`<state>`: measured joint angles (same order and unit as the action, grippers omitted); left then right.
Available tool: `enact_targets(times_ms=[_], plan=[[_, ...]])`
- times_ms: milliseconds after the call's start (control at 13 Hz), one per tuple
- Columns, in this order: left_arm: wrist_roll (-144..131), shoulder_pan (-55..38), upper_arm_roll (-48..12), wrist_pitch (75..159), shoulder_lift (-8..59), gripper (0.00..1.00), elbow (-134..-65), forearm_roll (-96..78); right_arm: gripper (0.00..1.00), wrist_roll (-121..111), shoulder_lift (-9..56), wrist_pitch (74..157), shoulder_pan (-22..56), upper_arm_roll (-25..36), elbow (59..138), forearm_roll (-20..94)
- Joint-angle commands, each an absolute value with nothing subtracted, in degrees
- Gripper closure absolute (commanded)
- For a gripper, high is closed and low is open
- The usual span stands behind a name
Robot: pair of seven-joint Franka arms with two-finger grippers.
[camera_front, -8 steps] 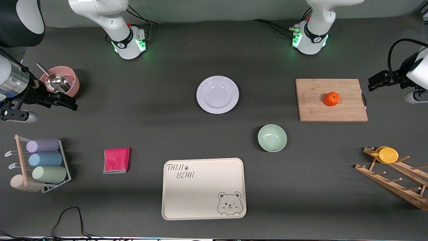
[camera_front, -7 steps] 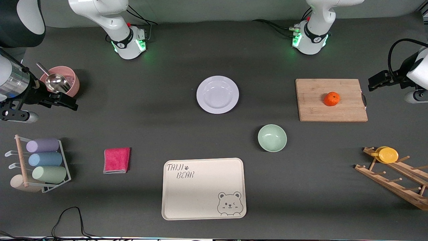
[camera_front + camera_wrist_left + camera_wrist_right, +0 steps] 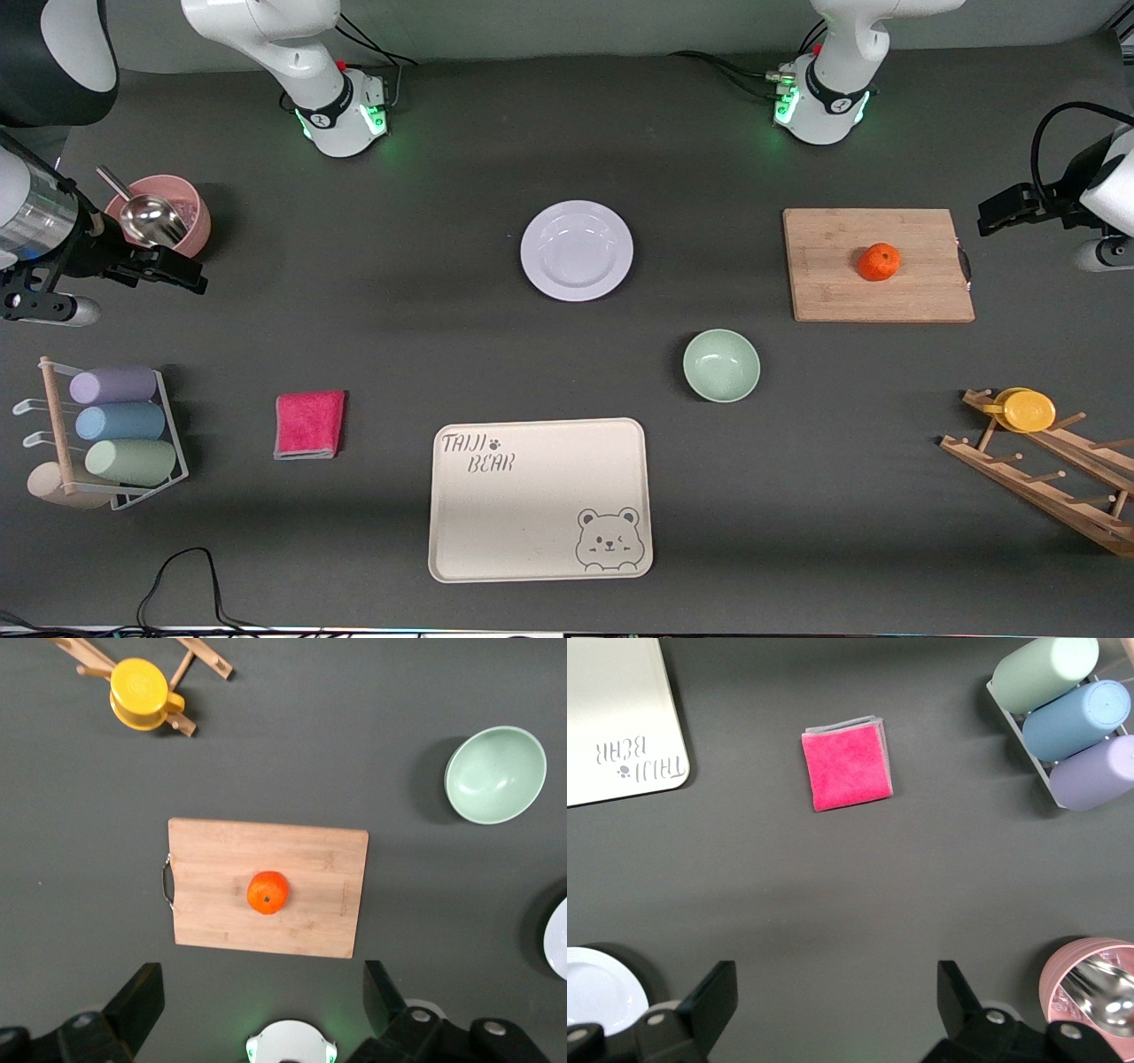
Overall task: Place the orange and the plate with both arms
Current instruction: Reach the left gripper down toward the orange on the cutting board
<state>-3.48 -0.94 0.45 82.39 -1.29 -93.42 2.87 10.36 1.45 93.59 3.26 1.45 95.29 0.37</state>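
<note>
The orange (image 3: pixel 879 262) sits on a wooden cutting board (image 3: pixel 833 292) toward the left arm's end of the table; it also shows in the left wrist view (image 3: pixel 267 892). The pale plate (image 3: pixel 577 251) lies mid-table, and its edge shows in both wrist views (image 3: pixel 558 939) (image 3: pixel 598 990). My left gripper (image 3: pixel 990 217) hangs open and empty over the table just off the board's handle end (image 3: pixel 263 997). My right gripper (image 3: pixel 188 275) hangs open and empty beside the pink cup (image 3: pixel 837 992), well away from the plate.
A mint-green bowl (image 3: pixel 721 365) and a beige bear tray (image 3: pixel 461 540) lie nearer the camera than the plate. A pink cup with a metal scoop (image 3: pixel 159 217), a pink cloth (image 3: pixel 309 424), a rack of pastel cups (image 3: pixel 120 424) and a wooden rack with a yellow cup (image 3: pixel 1028 410) stand around.
My left gripper has drifted very slightly toward the left arm's end of the table. Nothing else has moved.
</note>
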Motion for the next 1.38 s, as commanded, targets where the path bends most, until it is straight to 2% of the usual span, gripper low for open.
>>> enact_targets(times_ms=[0, 77, 383, 613, 766, 996, 1303], plan=[[-2.64, -1.23, 1.23, 80.6, -2.54, 0.0, -95.35, 3.6, 0.0, 9.05, 0.09, 95.27, 3.52, 2.11, 97.47, 1.58], [-2.55, -0.88, 1.23, 80.68, -4.03, 0.0, -96.93, 3.6, 0.0, 9.05, 0.09, 95.36, 3.52, 2.11, 97.82, 1.58], [-2.55, -0.79, 1.49, 84.19, -14.65, 0.0, -110.62, 3.78, 0.0, 9.05, 0.09, 95.8, 3.52, 2.11, 98.17, 1.76], [-2.46, -0.7, 3.43, 91.9, -24.31, 0.0, -125.97, 3.78, 0.0, 9.05, 0.17, 96.15, 3.52, 2.2, 98.53, 3.08], [-2.55, -0.7, 4.3, 98.5, -28.46, 0.0, -135.22, 3.87, 0.0, 9.05, 0.53, 96.5, 3.52, 2.2, 98.61, 3.16], [-2.55, -0.7, 4.31, 108.07, -28.92, 0.0, -144.02, 3.87, 0.0, 9.05, 0.0, 97.9, 3.52, 2.2, 100.54, 3.16], [-2.46, -0.7, 4.39, 125.63, -26.29, 0.0, -155.63, 4.04, 0.0, 9.05, -0.09, 98.17, 3.52, 2.29, 100.99, 3.16]])
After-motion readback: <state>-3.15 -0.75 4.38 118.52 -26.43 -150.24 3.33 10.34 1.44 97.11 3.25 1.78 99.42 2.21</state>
